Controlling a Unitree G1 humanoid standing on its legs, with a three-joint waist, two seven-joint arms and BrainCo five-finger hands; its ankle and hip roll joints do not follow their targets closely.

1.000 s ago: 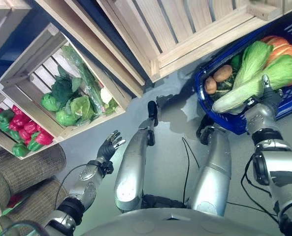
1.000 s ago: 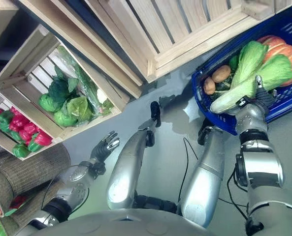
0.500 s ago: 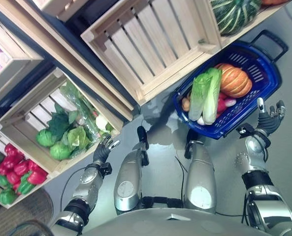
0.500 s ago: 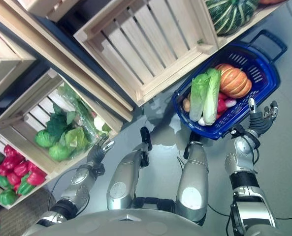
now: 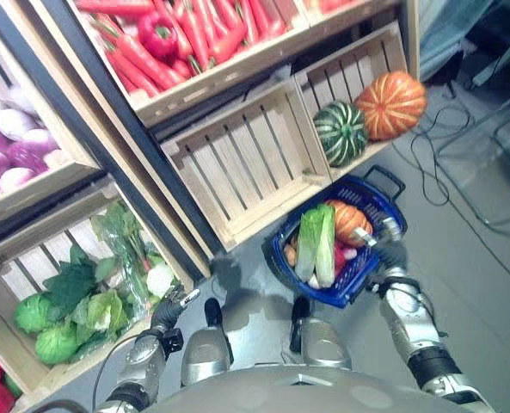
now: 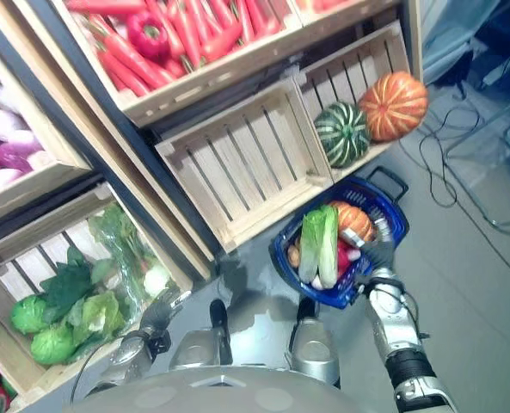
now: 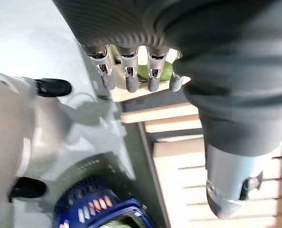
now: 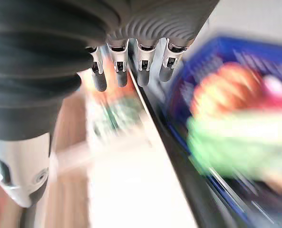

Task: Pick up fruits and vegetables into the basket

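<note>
Basket point(image 5: 371, 258) holds a cabbage point(image 5: 316, 245) lying lengthwise toward the crates; right hand point(image 5: 390, 249) beside it, fingers relaxed.

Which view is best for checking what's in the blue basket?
Left eye view: the blue basket sits whole on the floor, with the cabbage and orange pumpkin distinct. Right eye view is near-identical. Right wrist view shows it blurred; left wrist view catches just a corner.

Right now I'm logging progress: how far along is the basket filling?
Done: the blue basket already holds a pumpkin, a cabbage and smaller produce. In hand: nothing; the right hand is open by the basket's rim, the left hand open near the greens crate. Left: the shelf pumpkins and long red peppers remain.
</note>
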